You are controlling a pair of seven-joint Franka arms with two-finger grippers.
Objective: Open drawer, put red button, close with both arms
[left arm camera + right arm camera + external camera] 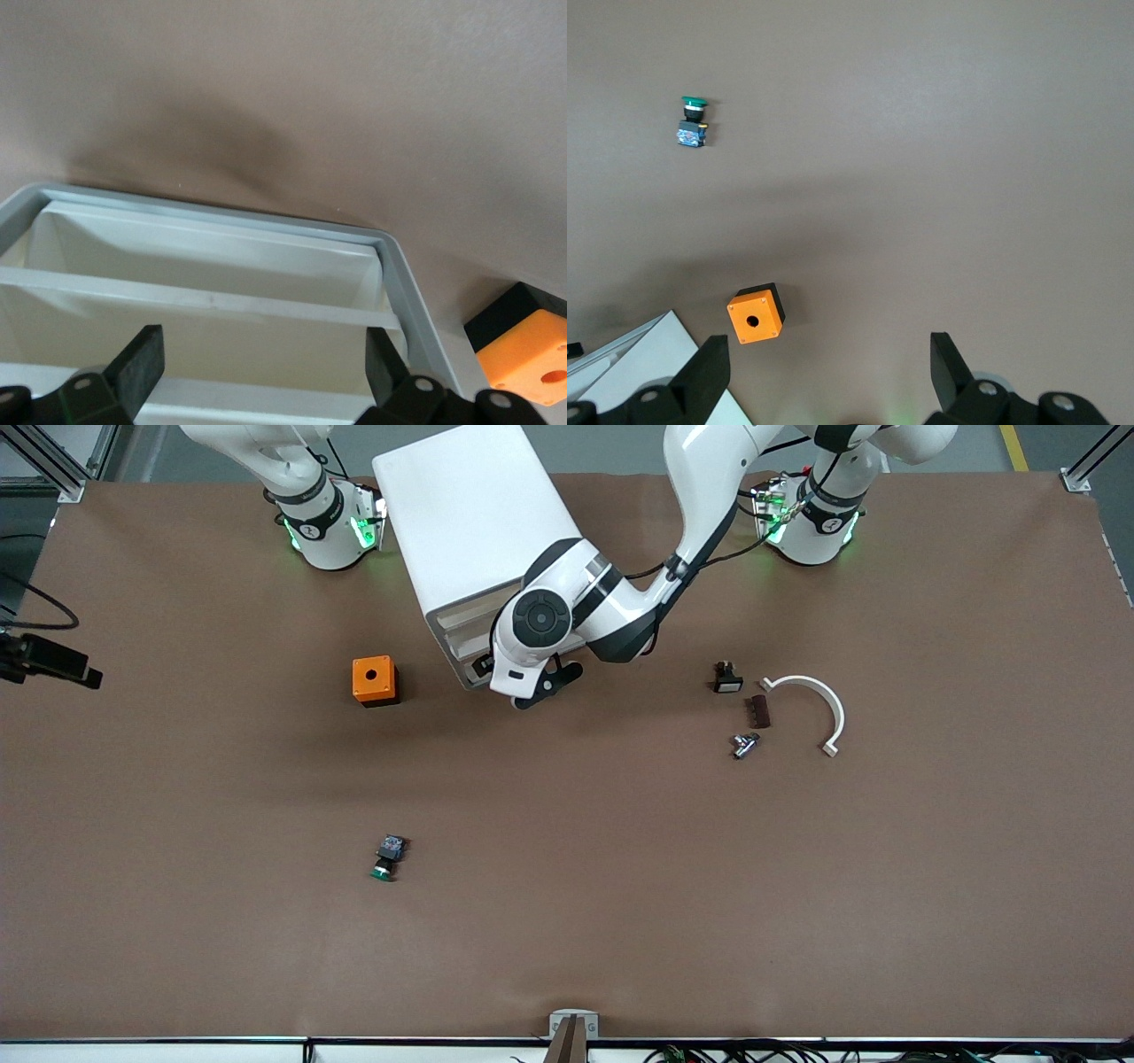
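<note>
White shallow tray drawer (pixel 204 266) is sitting in the front of the white boxy cabinet (pixel 461 522), which is standing on the brown table (pixel 620 868) between the two arm bases. In the left wrist view the cabinet's front is showing stacked white trays inside a grey rim. I cannot tell which one is the task's drawer, or whether it is pulled out.

The left gripper (pixel 542 687) is hanging just in front of the cabinet's front, and its black fingers (pixel 142 363) are standing wide apart, grasping nothing. The right gripper (pixel 828 376) is moving high over the table at the right arm's end, also spread wide and empty.

The small red button is not showing clearly in any view, so I cannot tell where it is lying. A green-capped push-button (pixel 388 857) is lying nearer to the front camera than an orange box with a round hole (pixel 374 680), which is standing beside the cabinet. Toward the left arm's end, a small black part (pixel 726 679), a brown toothed strip (pixel 759 711), a shiny metal fitting (pixel 744 744) and a white curved plastic piece (pixel 819 700) are lying close together.
</note>
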